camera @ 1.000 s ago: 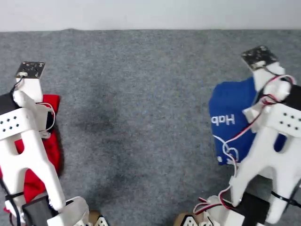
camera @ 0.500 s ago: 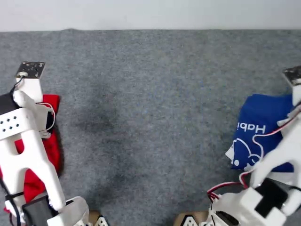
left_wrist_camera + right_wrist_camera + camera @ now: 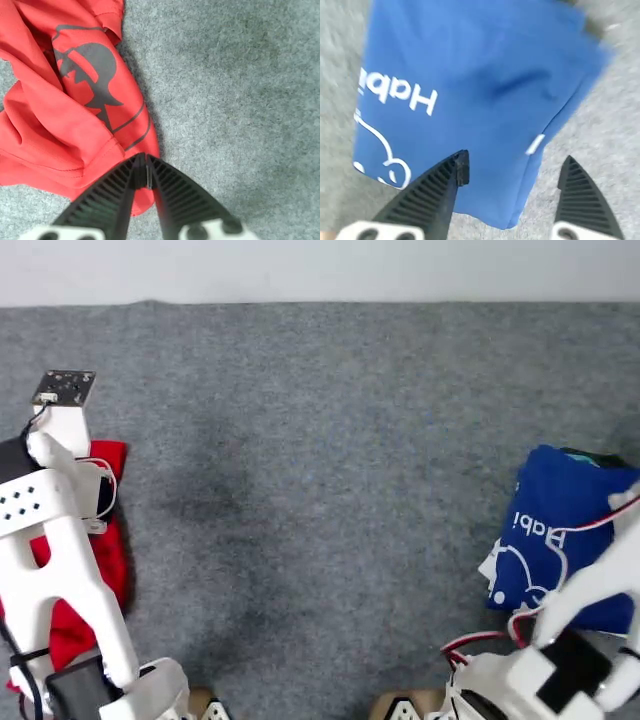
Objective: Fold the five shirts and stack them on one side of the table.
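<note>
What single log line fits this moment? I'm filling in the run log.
left claw: shut, at crumpled red shirt edge | right claw: open, above folded blue shirt

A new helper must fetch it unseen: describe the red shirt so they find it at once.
On the grey table, look to the side where the left arm stands; the red shirt lies rumpled beneath it. Unlike the folded blue shirt opposite, it bears a dark printed figure.
</note>
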Controlling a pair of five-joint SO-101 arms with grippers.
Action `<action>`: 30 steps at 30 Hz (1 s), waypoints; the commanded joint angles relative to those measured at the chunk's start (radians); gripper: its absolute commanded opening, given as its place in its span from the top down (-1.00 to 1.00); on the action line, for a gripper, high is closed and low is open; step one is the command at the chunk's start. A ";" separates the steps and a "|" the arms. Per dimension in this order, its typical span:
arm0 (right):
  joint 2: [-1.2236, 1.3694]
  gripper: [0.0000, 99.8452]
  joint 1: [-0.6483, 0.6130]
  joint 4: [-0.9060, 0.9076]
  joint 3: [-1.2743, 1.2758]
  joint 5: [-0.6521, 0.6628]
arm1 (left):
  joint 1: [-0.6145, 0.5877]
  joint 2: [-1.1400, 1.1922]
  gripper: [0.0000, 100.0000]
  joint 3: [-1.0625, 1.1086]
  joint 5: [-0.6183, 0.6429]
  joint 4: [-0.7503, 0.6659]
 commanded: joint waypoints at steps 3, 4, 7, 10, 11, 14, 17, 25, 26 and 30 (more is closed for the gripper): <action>-0.101 0.53 -0.140 0.030 -0.032 -0.071 | -0.002 -0.034 0.99 -0.002 -0.006 0.003; -0.094 0.62 -0.163 0.019 -0.014 -0.068 | -0.002 -0.034 0.99 -0.002 -0.006 0.003; -0.058 1.00 -0.188 -0.039 0.046 -0.066 | -0.002 -0.034 0.99 -0.002 -0.006 0.003; -0.019 0.91 -0.147 -0.056 0.072 -0.064 | -0.002 -0.034 0.99 -0.002 -0.006 0.003; -0.008 0.94 -0.127 -0.059 0.072 -0.063 | -0.002 -0.034 0.99 -0.002 -0.006 0.003; 0.012 0.98 -0.051 -0.051 0.072 0.008 | -0.002 -0.034 0.99 -0.002 -0.006 0.003; 0.018 0.98 0.038 -0.059 0.074 0.094 | -0.002 -0.034 0.99 -0.002 -0.006 0.003; 0.076 0.98 0.104 -0.311 0.132 0.140 | -0.002 -0.034 0.99 -0.001 -0.006 0.005; 0.102 0.98 0.102 -0.372 0.153 0.140 | -0.002 -0.034 0.99 -0.001 -0.006 0.005; 0.234 0.98 0.142 -0.582 0.199 0.143 | -0.002 -0.034 0.99 0.005 -0.006 0.005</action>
